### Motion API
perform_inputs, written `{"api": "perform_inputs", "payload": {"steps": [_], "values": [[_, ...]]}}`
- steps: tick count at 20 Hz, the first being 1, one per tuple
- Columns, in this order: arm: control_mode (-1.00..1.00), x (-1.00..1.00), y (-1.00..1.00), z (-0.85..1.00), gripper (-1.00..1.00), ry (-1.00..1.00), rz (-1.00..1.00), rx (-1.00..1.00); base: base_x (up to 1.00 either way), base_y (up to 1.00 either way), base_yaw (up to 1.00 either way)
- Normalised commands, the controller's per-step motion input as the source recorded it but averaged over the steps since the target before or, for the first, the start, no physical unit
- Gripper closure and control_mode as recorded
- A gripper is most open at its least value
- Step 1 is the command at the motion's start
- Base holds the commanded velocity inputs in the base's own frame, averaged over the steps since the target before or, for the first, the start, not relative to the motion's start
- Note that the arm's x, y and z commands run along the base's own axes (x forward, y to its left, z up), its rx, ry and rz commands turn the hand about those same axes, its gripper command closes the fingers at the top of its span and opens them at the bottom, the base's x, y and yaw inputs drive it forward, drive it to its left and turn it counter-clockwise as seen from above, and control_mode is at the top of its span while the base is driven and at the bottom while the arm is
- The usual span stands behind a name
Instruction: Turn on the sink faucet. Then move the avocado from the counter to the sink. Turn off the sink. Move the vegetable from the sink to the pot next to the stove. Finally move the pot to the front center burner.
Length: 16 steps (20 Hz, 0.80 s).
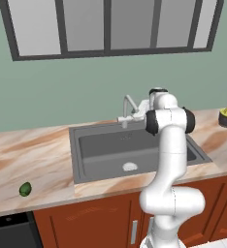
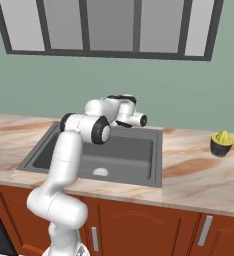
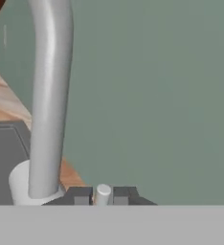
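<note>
Reaching behind the sink (image 1: 86, 160), the gripper (image 3: 102, 195) is closed on the small pale lever (image 3: 103, 192) at the faucet (image 3: 49, 95) base. At 8 o'clock from the sink, the avocado (image 1: 25, 189) lies on the counter (image 1: 28, 155).

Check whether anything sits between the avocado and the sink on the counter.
Nothing visible does. The avocado lies alone on the counter, left of the sink, with bare worktop between them. The hand is at the back of the sink, shut on the faucet lever.
</note>
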Motion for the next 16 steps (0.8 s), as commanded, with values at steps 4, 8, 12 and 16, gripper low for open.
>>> {"api": "perform_inputs", "payload": {"steps": [4,8,12,16], "values": [[-1.00,0.06,-0.12,-0.07,1.00,0.00,-0.31,0.00,0.00,0.00,0.00],[-1.00,0.06,-0.38,-0.02,1.00,0.01,-0.25,0.03,0.00,0.00,0.00],[-1.00,0.02,-0.67,-0.07,1.00,0.01,-0.13,0.07,0.00,0.00,0.00],[-1.00,0.04,-0.73,-0.16,1.00,0.02,-0.06,0.07,0.00,0.00,0.00]]}}
